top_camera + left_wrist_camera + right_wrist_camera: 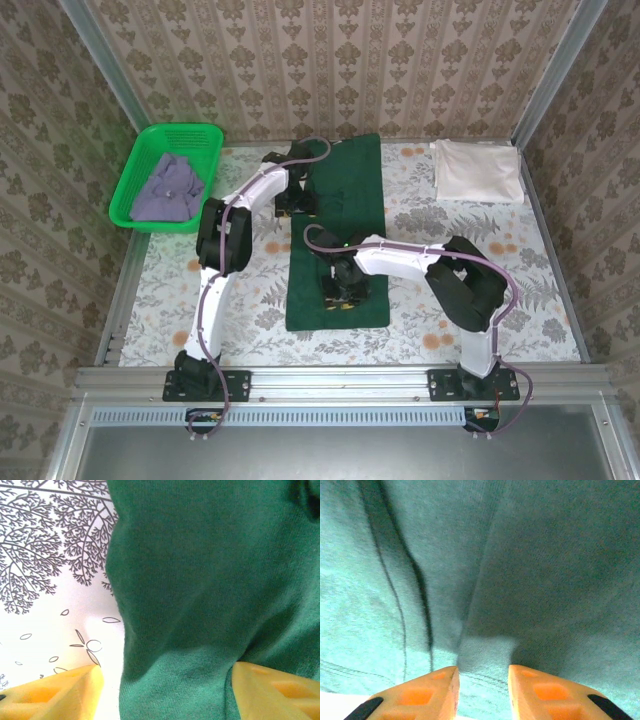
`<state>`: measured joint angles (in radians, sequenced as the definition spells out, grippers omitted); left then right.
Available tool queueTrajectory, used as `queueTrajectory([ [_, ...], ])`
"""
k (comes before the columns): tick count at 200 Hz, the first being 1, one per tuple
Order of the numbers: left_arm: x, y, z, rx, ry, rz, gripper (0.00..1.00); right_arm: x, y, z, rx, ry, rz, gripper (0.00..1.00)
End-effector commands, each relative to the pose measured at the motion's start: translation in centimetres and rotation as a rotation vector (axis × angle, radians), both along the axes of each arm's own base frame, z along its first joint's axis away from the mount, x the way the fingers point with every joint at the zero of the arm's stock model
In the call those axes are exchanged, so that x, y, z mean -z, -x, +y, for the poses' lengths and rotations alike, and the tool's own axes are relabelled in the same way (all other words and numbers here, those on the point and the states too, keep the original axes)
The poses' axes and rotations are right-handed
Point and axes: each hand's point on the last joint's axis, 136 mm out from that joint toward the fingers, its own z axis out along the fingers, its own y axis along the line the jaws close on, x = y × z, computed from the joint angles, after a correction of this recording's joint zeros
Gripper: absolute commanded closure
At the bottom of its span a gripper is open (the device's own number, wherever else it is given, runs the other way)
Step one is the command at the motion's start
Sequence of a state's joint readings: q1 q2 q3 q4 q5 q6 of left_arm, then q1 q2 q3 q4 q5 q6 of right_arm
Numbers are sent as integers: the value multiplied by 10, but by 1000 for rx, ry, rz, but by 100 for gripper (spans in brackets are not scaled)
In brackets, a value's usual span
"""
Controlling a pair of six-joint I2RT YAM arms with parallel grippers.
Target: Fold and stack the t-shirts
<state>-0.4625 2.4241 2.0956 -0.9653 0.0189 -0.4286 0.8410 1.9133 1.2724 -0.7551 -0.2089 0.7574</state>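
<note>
Down the middle of the bench (450, 290) lies the dark green t-shirt (345, 180), a long strip running from the far side towards the arms. The left pincer (297, 205) is low over the shirt's left edge, in its far half. From the left wrist, that left pincer (165, 667) is released and spread wide: one yellow finger (60, 690) stands over the leaf-patterned bench (50, 580), the other (280, 690) over the dark green t-shirt (210, 580), with the hem edge running between them.

The right pincer (343, 295) sits on the near half of the same shirt, close to its near hem. In the right wrist view the right pincer (482, 669) has its two orange fingers (420, 695) close together, with a small raised ridge of the dark green t-shirt (545, 570) in the narrow gap. The cloth is not clamped yet. A dark crease (420, 585) runs down the fabric to the left of that ridge.

At the far right of the bench the cream-white t-shirt (478, 170) lies flat, folded into a neat rectangle, well apart from both arms. At the far left stands the bright green basket (128, 190), with the greyish-lavender t-shirt (168, 188) crumpled inside it.
</note>
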Motion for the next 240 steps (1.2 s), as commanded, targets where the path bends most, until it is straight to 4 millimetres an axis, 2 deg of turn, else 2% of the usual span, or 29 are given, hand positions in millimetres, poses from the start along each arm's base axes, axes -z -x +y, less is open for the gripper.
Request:
queueTrajectory([
  [1, 35, 14, 31, -1, -99, 95, 30, 5, 8, -9, -31, 62, 36, 70],
  [24, 39, 14, 36, -2, -107, 99, 29, 5, 13, -10, -46, 61, 43, 77],
  [55, 42, 12, 39, -13, -98, 106, 29, 4, 19, -13, -56, 65, 48, 91],
  [82, 41, 10, 40, -16, -93, 102, 29, 2, 22, -15, -61, 64, 48, 100],
  [151, 40, 3, 45, -23, -88, 97, 28, -5, 29, -23, -55, 51, 44, 100],
  [184, 38, -6, 52, -24, -98, 90, 24, -2, 41, -27, -50, 21, 67, 100],
  [219, 22, -20, 56, -15, -93, 54, 16, -13, 45, -28, -36, -52, 41, 100],
  [240, -1, -23, 52, -26, -56, 31, 14, -33, 40, -27, -25, -126, -16, 87],
])
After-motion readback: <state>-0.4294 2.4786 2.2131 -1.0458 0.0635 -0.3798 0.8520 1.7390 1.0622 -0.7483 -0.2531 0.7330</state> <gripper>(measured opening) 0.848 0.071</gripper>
